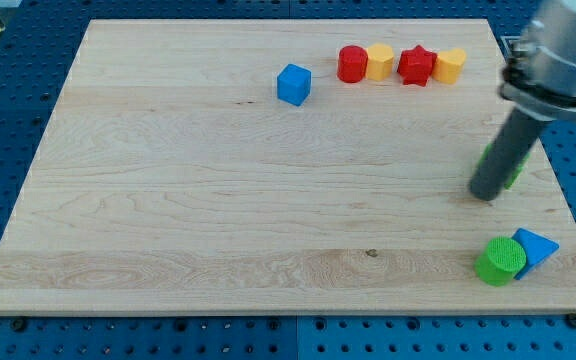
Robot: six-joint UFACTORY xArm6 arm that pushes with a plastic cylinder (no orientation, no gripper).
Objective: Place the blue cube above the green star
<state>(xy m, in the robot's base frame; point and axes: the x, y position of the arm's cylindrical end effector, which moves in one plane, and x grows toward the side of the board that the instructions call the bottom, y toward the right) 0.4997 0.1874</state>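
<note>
Nearest the view's bottom right, a green cylinder (500,262) touches a blue triangular block (535,246). Above them my rod slants down from the top right, my tip (487,193) resting on the wooden board (218,200); it has no jaws and holds nothing. A green block (513,172), mostly hidden behind the rod, shows only slivers; shape indeterminate. Blue cube (294,84) sits far off toward top centre, edges slightly skewed to the board's, no long axis. Farthest row: red cylinder (352,63), yellow block (379,61), red star (417,66), yellow block at the right end (450,65).
</note>
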